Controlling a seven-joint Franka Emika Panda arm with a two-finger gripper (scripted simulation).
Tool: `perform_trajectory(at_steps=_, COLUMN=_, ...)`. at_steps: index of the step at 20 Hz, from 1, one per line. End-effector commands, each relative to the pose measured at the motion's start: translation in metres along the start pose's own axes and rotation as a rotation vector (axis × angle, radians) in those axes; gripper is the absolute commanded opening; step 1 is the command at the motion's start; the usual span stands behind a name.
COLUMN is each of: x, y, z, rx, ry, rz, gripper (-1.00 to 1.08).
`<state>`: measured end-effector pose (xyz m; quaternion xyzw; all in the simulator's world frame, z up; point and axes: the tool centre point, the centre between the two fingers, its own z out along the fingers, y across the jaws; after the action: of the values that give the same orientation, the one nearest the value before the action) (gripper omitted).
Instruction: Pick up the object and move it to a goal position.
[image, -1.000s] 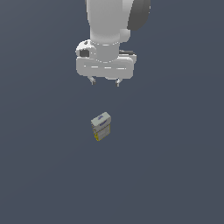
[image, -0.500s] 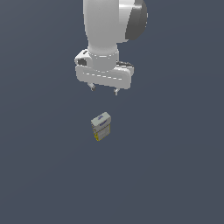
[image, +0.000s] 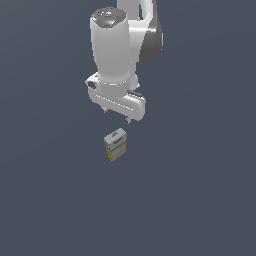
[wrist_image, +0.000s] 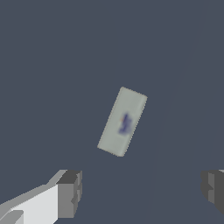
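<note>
The object is a small pale grey-white box (image: 115, 144) with a blue mark on its top face and yellow edging low on its side. It stands on the dark floor. In the wrist view the box (wrist_image: 122, 121) shows from above, tilted, with the blue mark in its middle. My gripper (image: 116, 116) hangs above the box and a little behind it, not touching it. Its jaws are open and empty. Both fingertips (wrist_image: 70, 193) show wide apart in the wrist view, and the box lies beyond the gap between them.
The dark grey floor (image: 200, 200) spreads flat around the box. The white arm (image: 117, 55) rises above the gripper.
The gripper has come down and moved toward the box, and the wrist has turned. The box has not moved.
</note>
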<state>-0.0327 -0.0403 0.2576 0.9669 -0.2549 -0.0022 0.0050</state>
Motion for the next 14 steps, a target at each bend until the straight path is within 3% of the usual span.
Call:
perform_trajectory(at_steps=1, x=0.006, y=-0.001, z=0.011, rx=0.003, ry=0.000, rz=0.074, gripper=1.00)
perform_trajectory(at_steps=14, x=0.027, y=-0.002, z=0.050, rx=0.010, ry=0.000, rz=0.337, gripper=1.00)
